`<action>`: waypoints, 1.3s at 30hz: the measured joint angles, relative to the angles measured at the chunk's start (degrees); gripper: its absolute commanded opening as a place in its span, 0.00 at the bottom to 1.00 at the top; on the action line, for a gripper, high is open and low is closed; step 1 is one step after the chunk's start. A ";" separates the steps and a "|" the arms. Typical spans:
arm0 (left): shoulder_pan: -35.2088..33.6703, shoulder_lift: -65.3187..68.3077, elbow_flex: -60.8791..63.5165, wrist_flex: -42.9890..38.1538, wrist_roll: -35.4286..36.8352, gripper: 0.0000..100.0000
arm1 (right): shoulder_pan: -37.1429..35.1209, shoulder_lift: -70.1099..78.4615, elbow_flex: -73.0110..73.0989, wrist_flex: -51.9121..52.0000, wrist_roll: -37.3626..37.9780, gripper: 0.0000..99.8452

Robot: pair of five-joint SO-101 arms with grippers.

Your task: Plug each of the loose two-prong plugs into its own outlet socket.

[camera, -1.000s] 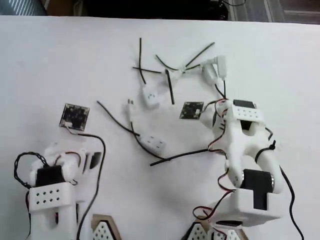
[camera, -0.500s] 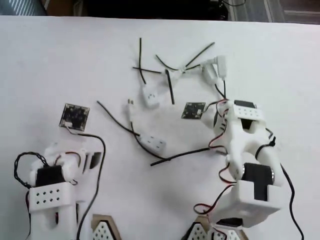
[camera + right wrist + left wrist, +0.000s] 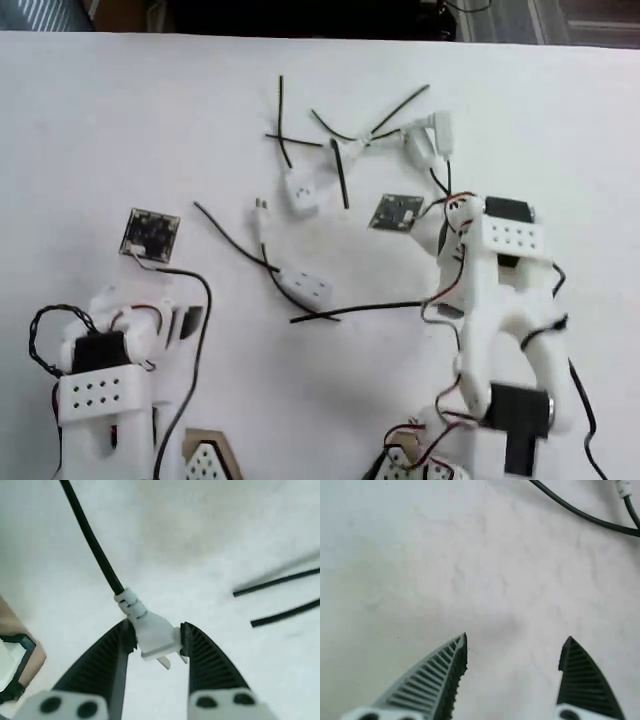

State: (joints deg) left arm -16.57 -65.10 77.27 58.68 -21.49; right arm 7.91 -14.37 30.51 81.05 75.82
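Right gripper (image 3: 157, 629) is clamped on 1 white two-prong plug (image 3: 150, 631), its cord (image 3: 90, 540) trailing away. Nearest outlet socket (image 3: 308, 287), well apart from it, is seen unfilled; no plugging is judged done.

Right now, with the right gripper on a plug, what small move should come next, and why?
Probably carry the right gripper across toward the near outlet socket. It is shut on the white plug with the prongs free, and the right wrist view has no socket ahead of them, so lining up comes before any push.
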 measured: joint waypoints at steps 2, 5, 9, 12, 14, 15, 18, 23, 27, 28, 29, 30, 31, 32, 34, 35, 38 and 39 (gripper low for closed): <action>0.00 0.00 0.00 0.00 0.00 0.29 | 0.35 -5.45 0.00 2.55 -2.20 0.02; 0.00 0.00 0.00 0.00 0.00 0.29 | 0.70 -10.11 0.00 3.60 -9.85 0.02; 0.00 0.00 0.00 0.00 0.00 0.29 | -0.09 -9.67 0.00 3.69 -25.23 0.02; 0.00 0.00 0.00 0.00 0.00 0.29 | -2.11 -5.54 0.00 2.90 -37.27 0.02; 0.00 0.00 0.00 0.00 0.00 0.29 | -3.60 -1.41 0.00 0.62 -44.22 0.02; 0.00 0.00 0.00 0.00 0.00 0.29 | -4.31 0.79 0.00 -0.97 -46.86 0.03; 0.00 0.00 0.00 0.00 0.00 0.29 | -6.42 7.21 0.00 -5.10 -49.85 0.13; 0.00 0.00 0.00 0.00 0.00 0.29 | -9.41 10.02 0.00 -5.63 -50.55 0.21; 0.00 0.00 0.00 0.00 0.00 0.29 | -11.52 6.68 0.00 -5.10 -50.02 0.17; 0.00 0.00 0.00 0.00 0.00 0.29 | -12.13 5.36 0.00 -4.48 -49.41 0.16; 0.00 0.00 0.00 0.00 0.00 0.29 | -12.66 4.40 0.00 -3.87 -48.79 0.16; 0.00 0.00 0.00 0.00 0.00 0.29 | -13.19 3.43 0.00 -3.60 -48.18 0.16; 0.00 0.00 0.00 0.00 0.00 0.29 | -13.63 2.81 0.35 -3.34 -47.38 0.16; 0.00 0.00 0.00 0.00 0.00 0.29 | -14.07 2.37 1.32 -3.43 -46.24 0.16; 0.00 0.00 0.00 0.00 0.00 0.29 | -14.68 2.20 4.04 -4.04 -43.87 0.16; 0.00 0.00 0.00 0.00 0.00 0.29 | -14.95 2.20 5.45 -5.27 -42.90 0.16; 0.00 0.00 0.00 0.00 0.00 0.29 | -14.68 2.64 8.18 -10.29 -40.44 0.17; 0.00 0.00 0.00 0.00 0.00 0.29 | -14.07 3.34 8.26 -11.96 -40.00 0.17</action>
State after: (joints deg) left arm -16.57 -65.10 77.27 58.68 -21.49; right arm -6.15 -11.03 38.77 69.10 35.82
